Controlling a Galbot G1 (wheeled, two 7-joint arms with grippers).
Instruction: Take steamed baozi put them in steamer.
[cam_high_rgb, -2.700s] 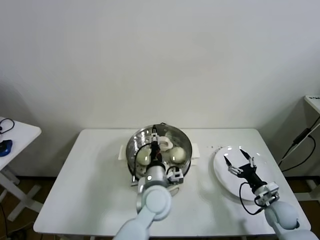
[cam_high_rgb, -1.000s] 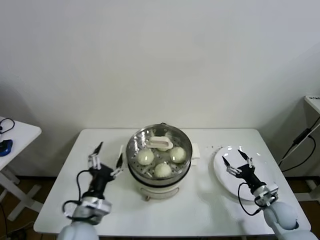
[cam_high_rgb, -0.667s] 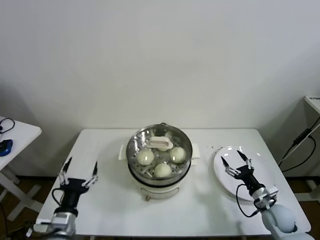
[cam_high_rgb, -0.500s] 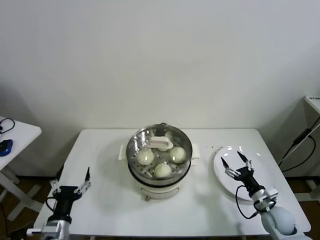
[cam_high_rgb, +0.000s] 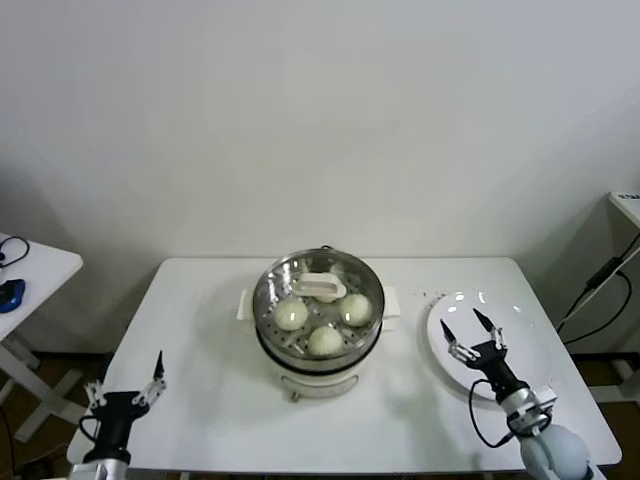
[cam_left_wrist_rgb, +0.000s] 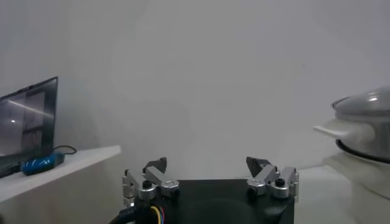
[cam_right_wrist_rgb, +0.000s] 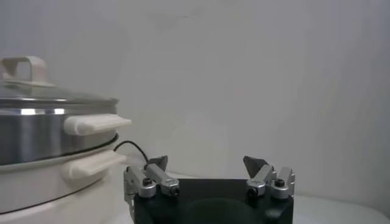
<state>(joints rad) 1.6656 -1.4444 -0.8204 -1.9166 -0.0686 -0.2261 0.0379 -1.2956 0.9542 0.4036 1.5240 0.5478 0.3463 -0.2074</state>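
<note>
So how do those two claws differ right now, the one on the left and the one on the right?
The left claw is above the near-left part of the white table, at its edge, while the right claw sits above the flat round white plate. The left one is farther from the shiny steel steamer pot than the right one. Both are wide open, empty and pointing away from the robot.

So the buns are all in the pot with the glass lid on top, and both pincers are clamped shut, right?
Not quite. The buns sit in the pot under the glass lid, but both pincers are open, as the head view shows: the left pincer at the table's near-left edge, the right pincer over the white plate.
</note>
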